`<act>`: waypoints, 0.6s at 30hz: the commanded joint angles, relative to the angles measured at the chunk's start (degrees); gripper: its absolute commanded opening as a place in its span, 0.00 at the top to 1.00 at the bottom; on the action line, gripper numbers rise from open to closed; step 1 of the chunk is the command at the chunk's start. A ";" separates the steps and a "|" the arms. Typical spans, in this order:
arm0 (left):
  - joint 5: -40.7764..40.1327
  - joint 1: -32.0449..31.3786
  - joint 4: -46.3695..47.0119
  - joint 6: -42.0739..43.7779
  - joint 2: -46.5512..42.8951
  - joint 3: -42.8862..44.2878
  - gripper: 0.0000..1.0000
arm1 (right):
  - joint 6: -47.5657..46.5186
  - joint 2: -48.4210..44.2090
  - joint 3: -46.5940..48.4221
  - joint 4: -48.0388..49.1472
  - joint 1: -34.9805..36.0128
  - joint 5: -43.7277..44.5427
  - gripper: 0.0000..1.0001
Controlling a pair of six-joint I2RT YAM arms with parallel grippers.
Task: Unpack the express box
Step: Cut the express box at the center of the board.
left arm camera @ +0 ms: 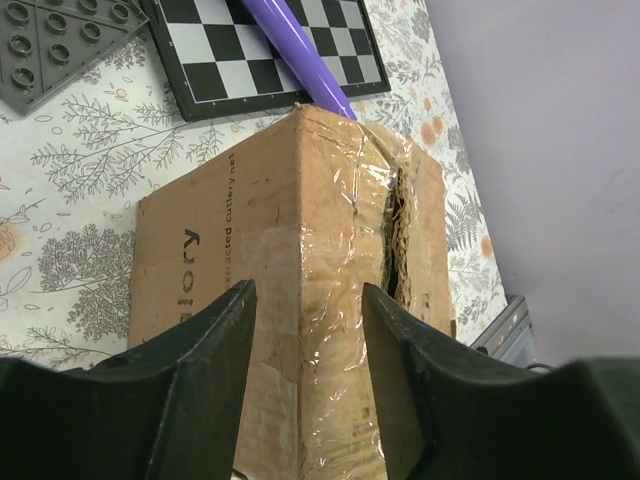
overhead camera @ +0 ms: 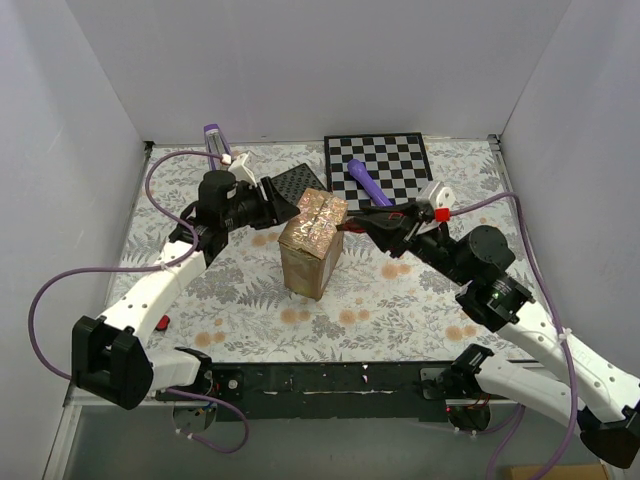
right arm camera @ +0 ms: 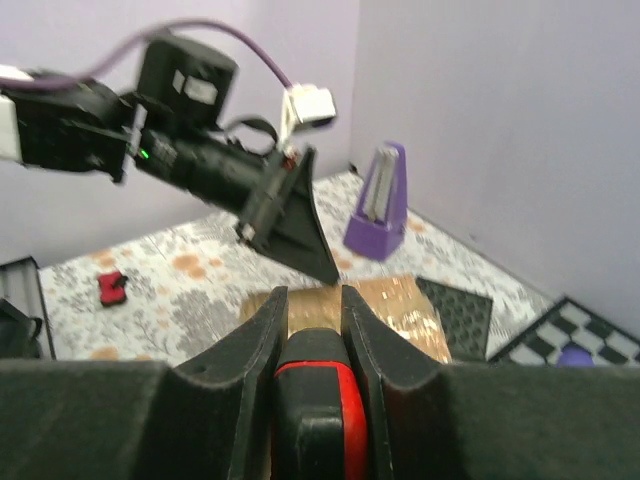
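Note:
The express box [overhead camera: 312, 248], a brown carton with glossy tape, stands upright mid-table. In the left wrist view the box [left arm camera: 290, 240] shows a ragged split [left arm camera: 397, 230] along its taped top seam. My left gripper [overhead camera: 288, 207] is open at the box's top left corner; its jaws [left arm camera: 305, 305] stand either side of the box's taped edge, and I cannot tell if they touch it. My right gripper [overhead camera: 362, 223] is shut on a black and red cutter [right arm camera: 318, 400], held at the box's top right edge [right arm camera: 395, 305].
A chessboard [overhead camera: 385, 165] lies behind the box with a purple handle [overhead camera: 365, 182] on it. A dark studded plate [overhead camera: 300, 180] lies at the back left of the box. A purple stand [right arm camera: 380, 200] is at the back. A small red item [overhead camera: 162, 322] lies front left.

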 commanded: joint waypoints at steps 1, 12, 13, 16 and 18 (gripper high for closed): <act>3.20 0.32 0.74 2.20 0.08 0.08 0.62 | 1.62 3.27 5.55 5.36 0.76 -5.80 0.99; 2.94 0.32 3.47 -1.14 -1.77 -2.92 0.86 | -5.48 10.04 9.67 6.68 10.59 0.33 0.99; 2.94 0.32 3.38 -1.14 -1.85 -2.74 0.88 | -6.98 10.74 10.20 6.24 12.86 1.39 0.99; 2.94 0.32 3.38 -1.40 -2.12 -2.74 0.95 | -10.85 11.89 11.08 5.27 16.30 4.91 0.99; 2.76 0.32 3.38 -1.58 -2.29 -3.09 0.99 | -12.69 12.50 11.09 5.62 17.54 6.58 0.99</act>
